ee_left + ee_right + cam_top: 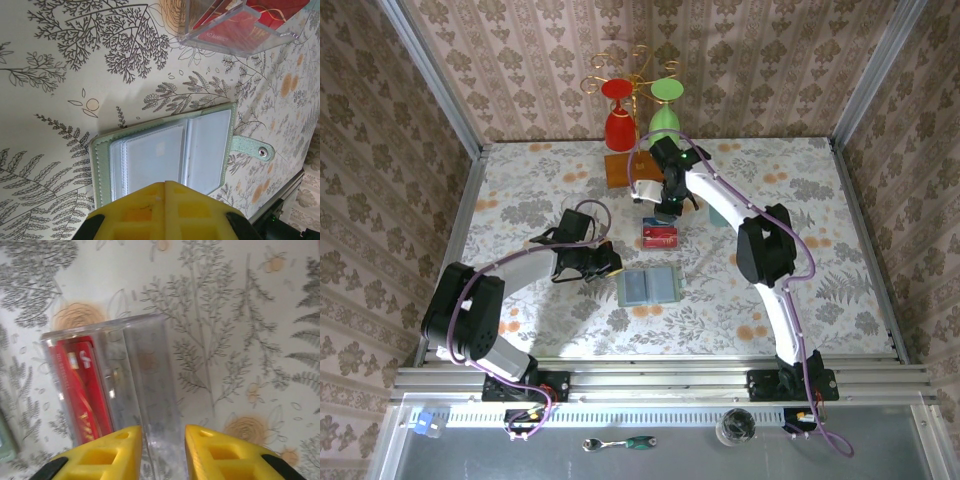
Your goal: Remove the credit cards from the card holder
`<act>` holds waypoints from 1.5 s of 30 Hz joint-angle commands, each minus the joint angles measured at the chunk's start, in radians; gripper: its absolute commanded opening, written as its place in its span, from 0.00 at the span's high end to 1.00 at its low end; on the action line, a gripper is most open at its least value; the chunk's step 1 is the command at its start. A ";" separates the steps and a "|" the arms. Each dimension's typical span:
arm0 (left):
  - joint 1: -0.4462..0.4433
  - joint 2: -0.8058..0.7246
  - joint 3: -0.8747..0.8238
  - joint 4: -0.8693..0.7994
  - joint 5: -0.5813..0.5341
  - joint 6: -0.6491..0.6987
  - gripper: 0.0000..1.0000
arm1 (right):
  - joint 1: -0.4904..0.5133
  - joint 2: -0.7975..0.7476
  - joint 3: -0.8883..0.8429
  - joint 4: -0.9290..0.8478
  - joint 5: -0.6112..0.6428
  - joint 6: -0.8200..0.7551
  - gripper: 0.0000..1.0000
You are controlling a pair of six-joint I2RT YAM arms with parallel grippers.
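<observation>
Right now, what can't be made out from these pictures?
Left wrist: the card holder is partly behind the left gripper; cloudy pockets hide whether any card remains.
Right wrist: the credit cards run behind the right gripper; their count is unclear.
Top external: print on the cards in the clear tray is too small.

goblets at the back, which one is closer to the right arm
The green goblet; it sits directly behind the right arm, the red goblet farther left.
</observation>
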 commanded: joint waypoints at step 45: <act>0.006 -0.045 -0.042 0.019 0.014 -0.017 0.96 | 0.030 -0.061 -0.178 0.223 0.088 0.064 0.54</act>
